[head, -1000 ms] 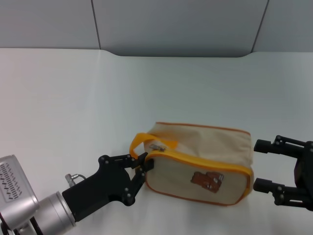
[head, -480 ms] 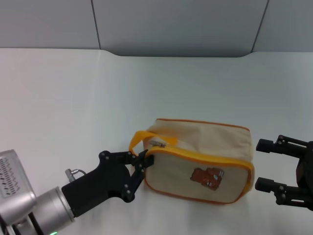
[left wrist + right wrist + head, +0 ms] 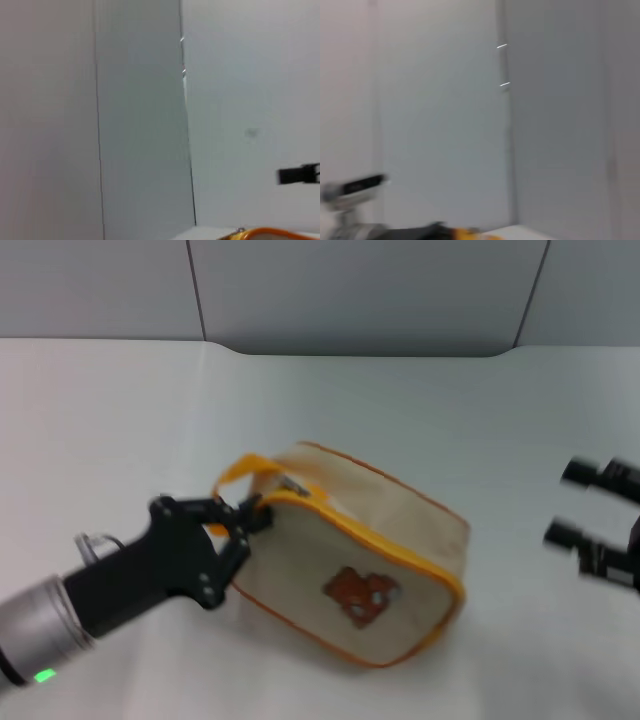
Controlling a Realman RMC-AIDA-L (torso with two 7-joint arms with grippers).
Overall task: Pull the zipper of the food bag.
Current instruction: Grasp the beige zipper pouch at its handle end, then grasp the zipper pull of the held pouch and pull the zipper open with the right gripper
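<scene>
The food bag (image 3: 350, 570), beige with orange piping and a brown bear picture, lies tilted on the white table in the head view. Its orange loop handle (image 3: 240, 468) sticks up at its left end. My left gripper (image 3: 245, 520) is shut on the orange zipper (image 3: 300, 505) band at the bag's left corner. A small silver pull tab (image 3: 293, 483) shows just beyond the fingers. A strip of the orange band also shows in the left wrist view (image 3: 265, 232). My right gripper (image 3: 572, 503) is open at the right, apart from the bag.
The white table (image 3: 120, 410) stretches out behind and to both sides of the bag. A grey wall (image 3: 360, 290) stands along its far edge.
My left gripper has moved up and left, lifting the bag's left end with it, so the bag has turned and slid left. My right gripper has drawn back to the right.
</scene>
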